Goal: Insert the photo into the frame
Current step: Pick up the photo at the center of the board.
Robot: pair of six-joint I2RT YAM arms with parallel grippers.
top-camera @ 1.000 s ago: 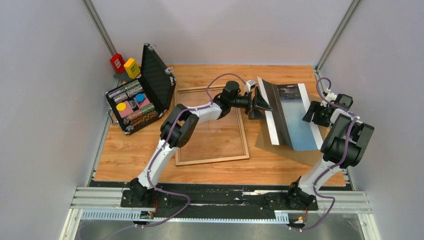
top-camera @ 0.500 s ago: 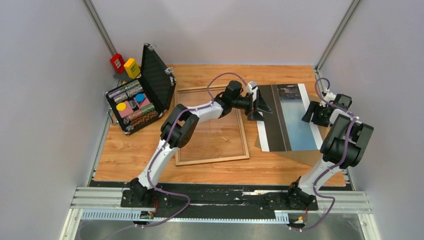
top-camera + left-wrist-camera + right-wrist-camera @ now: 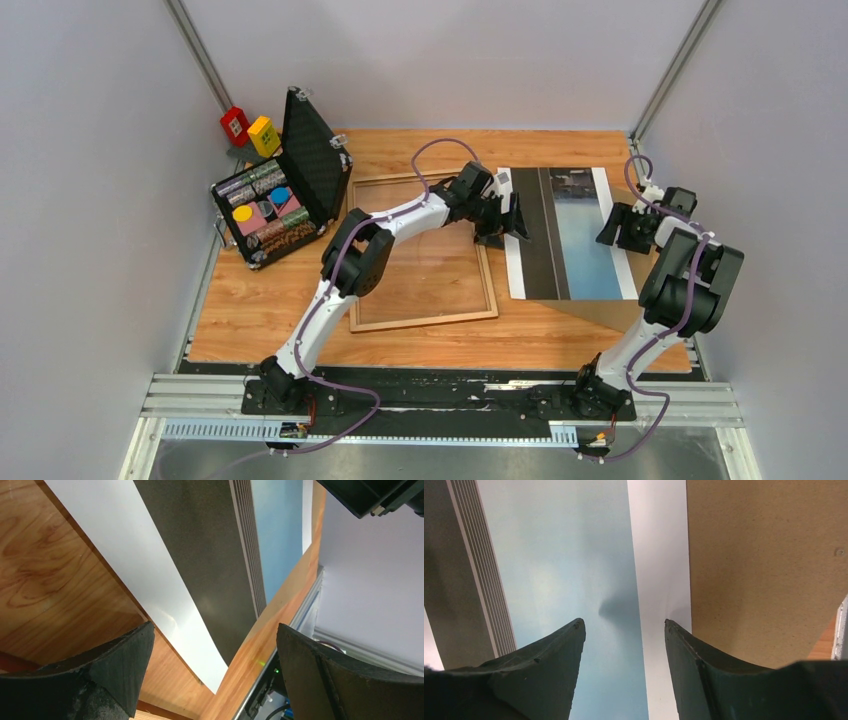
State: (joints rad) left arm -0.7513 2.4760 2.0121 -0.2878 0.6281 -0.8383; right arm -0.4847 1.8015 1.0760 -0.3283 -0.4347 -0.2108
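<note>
The large paper photo [image 3: 570, 235], with white margins, blue sky and a dark grey band, lies flat on the plain brown backing board [image 3: 603, 312]. It is just right of the thin-railed wooden picture frame [image 3: 489, 270] and outside its rails. The left gripper [image 3: 512, 222] hangs at the print's left margin, jaws spread wide with nothing between them. The right gripper [image 3: 610, 226] sits over the right margin — jaws apart, straddling the line where blue meets white, clamping nothing
</note>
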